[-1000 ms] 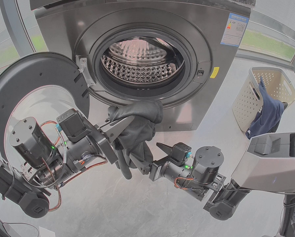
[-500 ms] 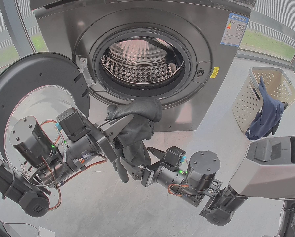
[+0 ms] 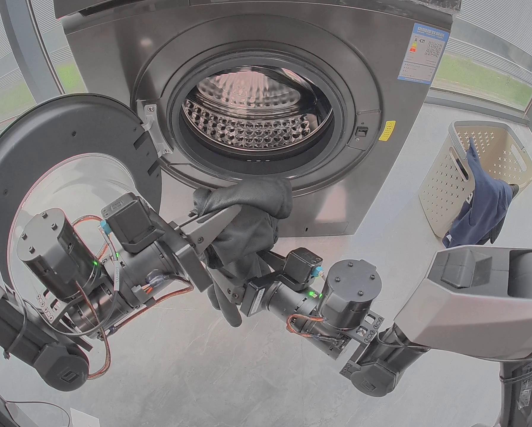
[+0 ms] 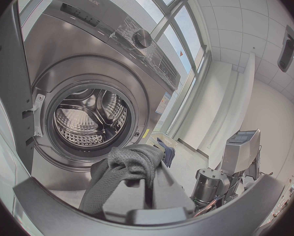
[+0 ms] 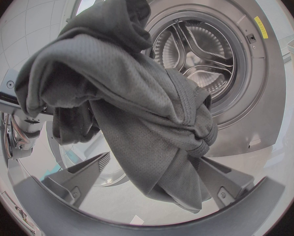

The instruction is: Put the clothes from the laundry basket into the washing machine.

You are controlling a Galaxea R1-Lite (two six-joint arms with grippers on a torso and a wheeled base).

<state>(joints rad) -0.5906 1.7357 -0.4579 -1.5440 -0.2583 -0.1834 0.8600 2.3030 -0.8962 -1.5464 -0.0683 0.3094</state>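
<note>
A dark grey garment (image 3: 248,220) hangs in front of the washing machine (image 3: 361,66), just below its open drum (image 3: 257,114). My left gripper (image 3: 233,212) is shut on the garment's upper fold, and the cloth (image 4: 130,167) drapes over its fingers. My right gripper (image 3: 242,277) stands open right beneath, with the garment's hanging lower part (image 5: 147,115) between its spread fingers (image 5: 88,174). At the right a cream laundry basket (image 3: 497,149) stands on the floor, with a blue garment (image 3: 482,209) draped over its rim.
The machine's round door (image 3: 58,143) is swung wide open at the left, close behind my left arm. Bare grey floor lies between the machine and the basket. Windows run behind the machine.
My right arm has moved left toward the garment, so its open fingers now straddle the hanging cloth. The left gripper and garment have stayed put.
</note>
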